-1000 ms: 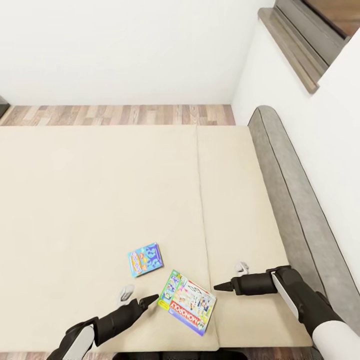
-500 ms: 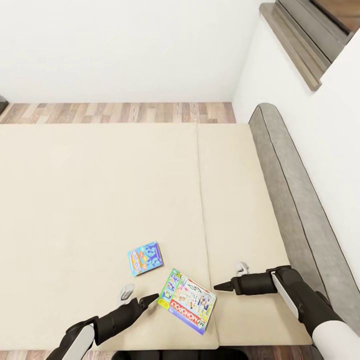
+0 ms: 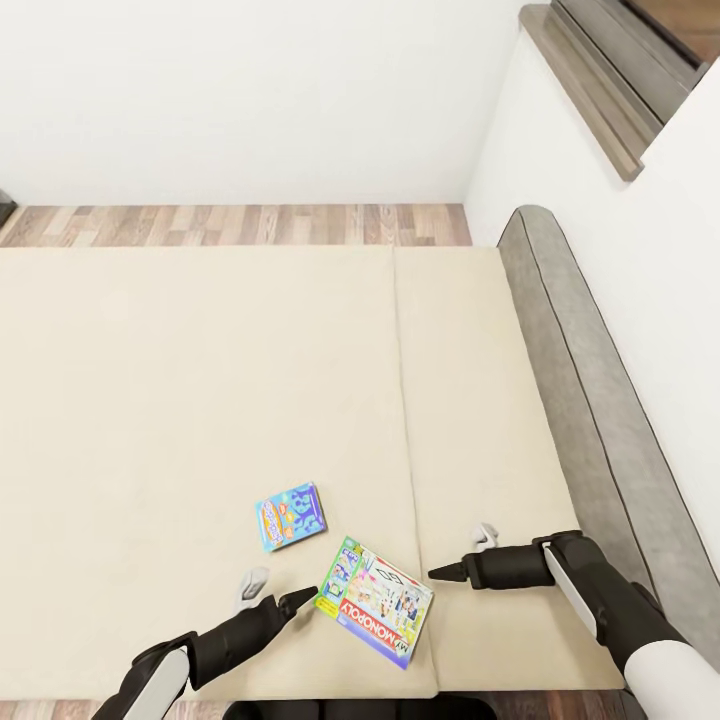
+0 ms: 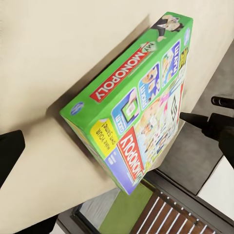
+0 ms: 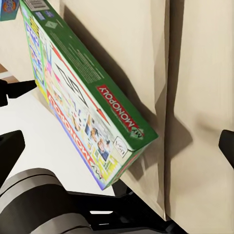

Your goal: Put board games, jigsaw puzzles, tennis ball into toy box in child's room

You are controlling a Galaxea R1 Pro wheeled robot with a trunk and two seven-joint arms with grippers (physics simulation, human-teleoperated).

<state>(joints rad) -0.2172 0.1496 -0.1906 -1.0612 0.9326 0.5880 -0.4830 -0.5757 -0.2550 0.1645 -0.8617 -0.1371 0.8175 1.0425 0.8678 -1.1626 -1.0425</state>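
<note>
Tools (image 3: 270,593) (image 3: 465,555), both spread apart, flank the Monopoly box (image 3: 375,602) on the bed (image 3: 150,400); an uneven squeeze could skid it.

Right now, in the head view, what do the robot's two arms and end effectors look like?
Both arms are matte black with white shell sections nearest the body. The left end effector and right end effector each pair a dark pointed finger with a pale grey one. No cables or markings are visible.
</note>
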